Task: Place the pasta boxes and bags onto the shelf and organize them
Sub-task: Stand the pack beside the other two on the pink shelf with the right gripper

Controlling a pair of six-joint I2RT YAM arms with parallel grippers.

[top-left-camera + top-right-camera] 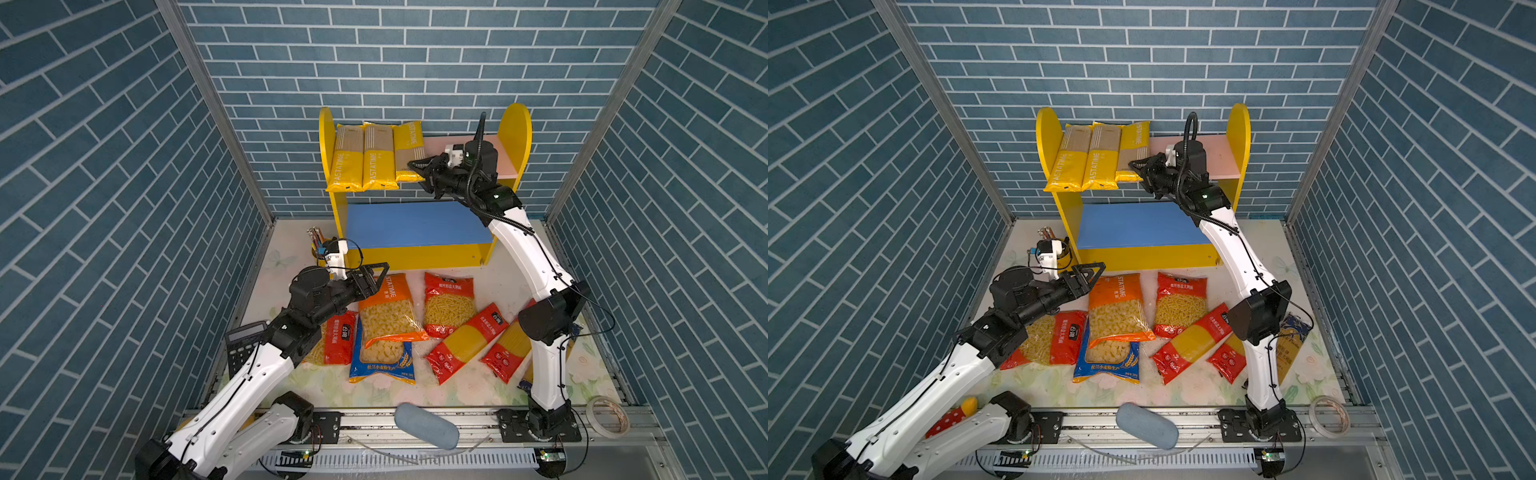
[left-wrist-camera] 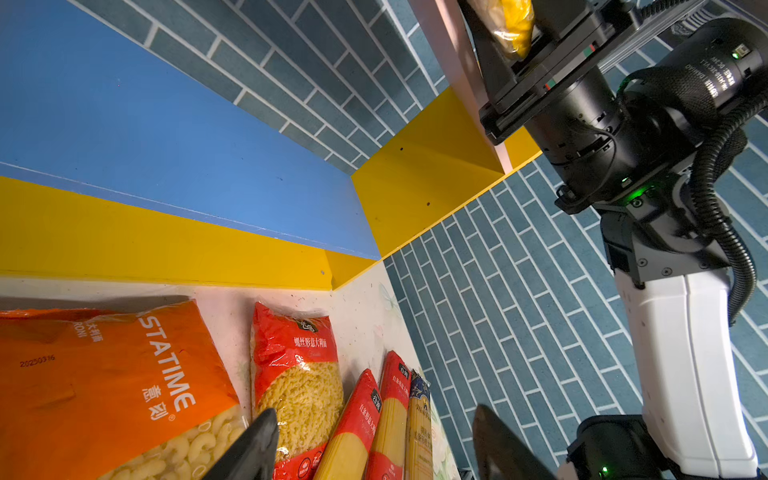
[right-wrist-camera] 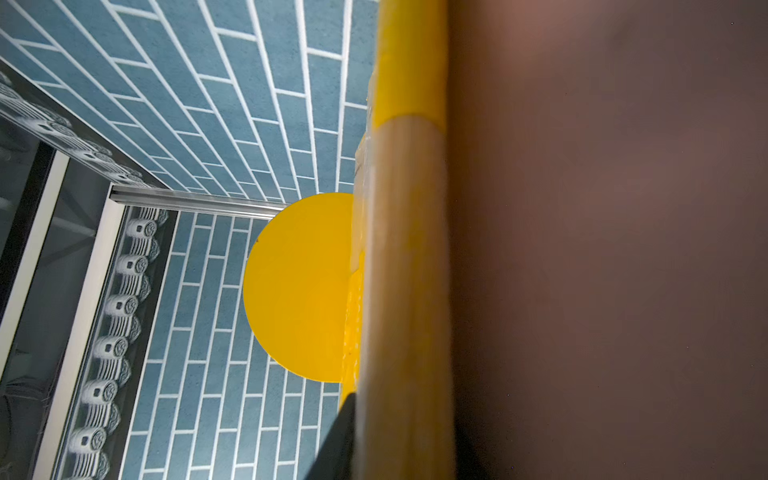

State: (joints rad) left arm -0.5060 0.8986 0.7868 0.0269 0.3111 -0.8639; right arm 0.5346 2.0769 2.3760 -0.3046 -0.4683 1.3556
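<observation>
Three yellow packs point(image 1: 376, 156) lie on the pink board point(image 1: 505, 162) of the shelf point(image 1: 515, 124). Right gripper point(image 1: 417, 171) straddles the third pack point(image 1: 408, 143), grip unclear. Seven other packs point(image 1: 449, 307) wait on the table point(image 1: 286, 253). Left gripper point(image 1: 383, 275) is wide and empty.

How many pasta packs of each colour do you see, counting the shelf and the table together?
yellow long packs: 3
red wide bags: 2
red long packs: 2
orange bag: 1
blue bag: 1
dark-blue long pack: 1
Total: 10
</observation>
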